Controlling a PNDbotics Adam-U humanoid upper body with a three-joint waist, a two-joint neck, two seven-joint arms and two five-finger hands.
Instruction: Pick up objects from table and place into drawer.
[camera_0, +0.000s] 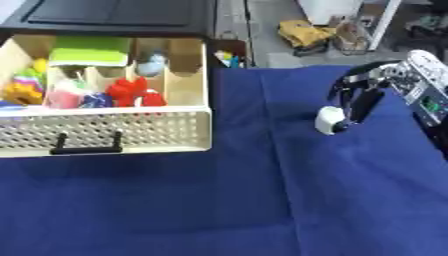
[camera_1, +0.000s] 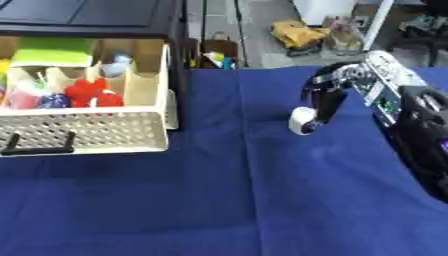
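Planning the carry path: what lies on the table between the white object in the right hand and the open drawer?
Only bare blue cloth, as the left eye view shows, between the white object and the drawer.

Cream perforated drawer (camera_0: 131, 132), blue tablecloth (camera_0: 262, 200), black-and-silver right hand (camera_0: 363, 92), white object (camera_0: 330, 120).

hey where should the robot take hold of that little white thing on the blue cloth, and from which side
Across its rounded sides, coming down from above. The white thing is small and stubby, low on the blue cloth, with bare cloth all round. The right hand already hangs over it, fingers curled down at its right side.
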